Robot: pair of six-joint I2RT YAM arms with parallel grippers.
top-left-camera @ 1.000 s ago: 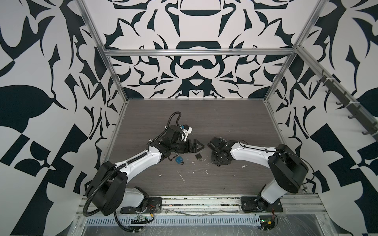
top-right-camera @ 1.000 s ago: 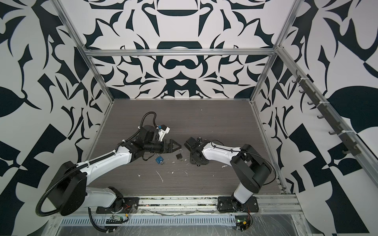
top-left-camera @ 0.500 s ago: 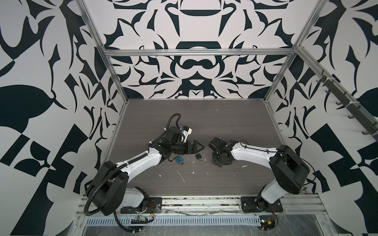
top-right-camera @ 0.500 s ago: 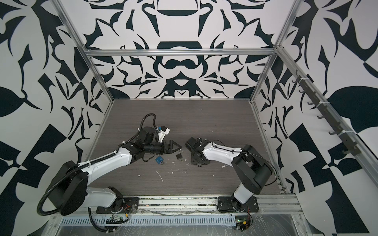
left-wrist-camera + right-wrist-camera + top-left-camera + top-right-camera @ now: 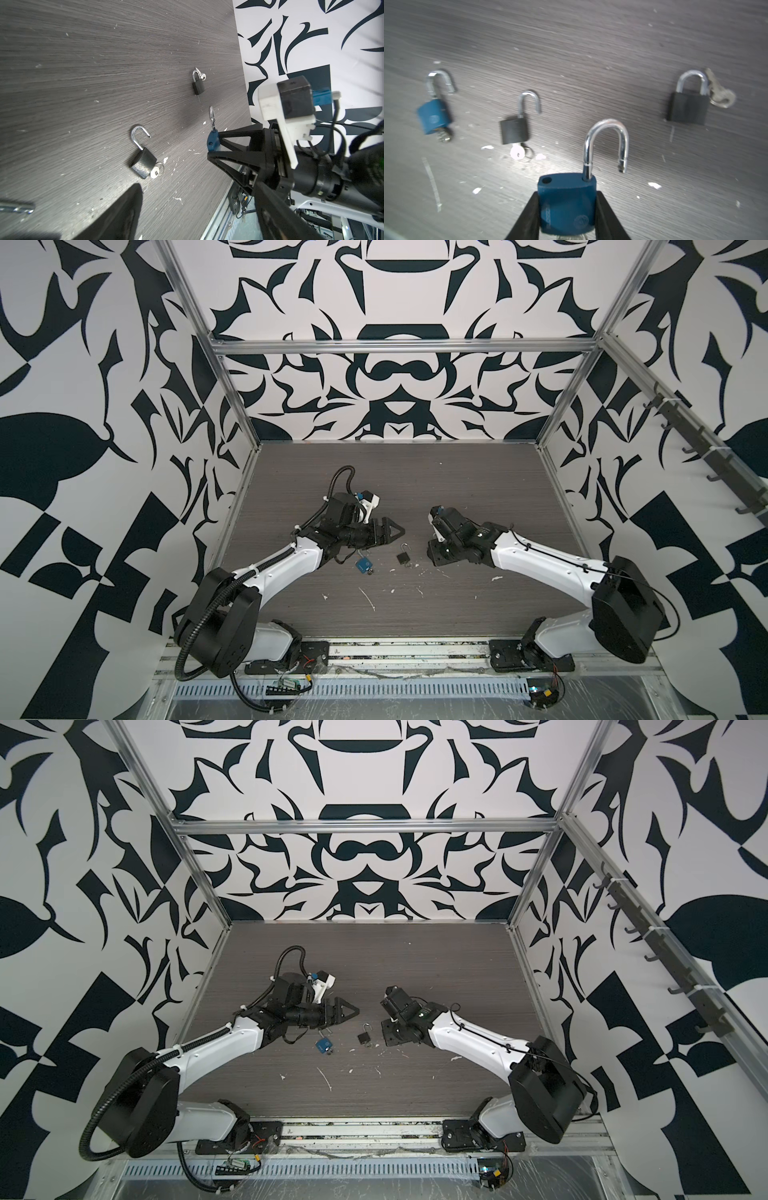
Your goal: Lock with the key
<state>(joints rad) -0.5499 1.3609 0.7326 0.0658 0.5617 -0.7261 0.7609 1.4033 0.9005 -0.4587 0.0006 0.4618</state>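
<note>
My right gripper [image 5: 567, 194] is shut on the body of a blue padlock [image 5: 566, 207]. Its silver shackle [image 5: 604, 143] stands open, and a key [image 5: 568, 236] shows under the body. The left wrist view shows that same gripper [image 5: 212, 143] and lock from the side. My left gripper [image 5: 197, 187] is open, with nothing between its fingers, and hovers left of the held lock in both top views [image 5: 395, 531]. On the table lie an open black padlock [image 5: 143, 164] with a key [image 5: 154, 171] in it and an open blue padlock [image 5: 363, 565] with a key.
A shut black padlock [image 5: 687, 108] lies farther off with a loose key [image 5: 721, 97] beside its shackle. White scraps [image 5: 368, 597] dot the dark wood table [image 5: 415, 489]. Patterned walls close in three sides, and a metal rail [image 5: 395, 649] runs along the front.
The left gripper's jaws look slightly narrower than a second ago. The left arm stays about where it was, the right arm has risen and shifted a little, and the padlocks on the table have not moved.
</note>
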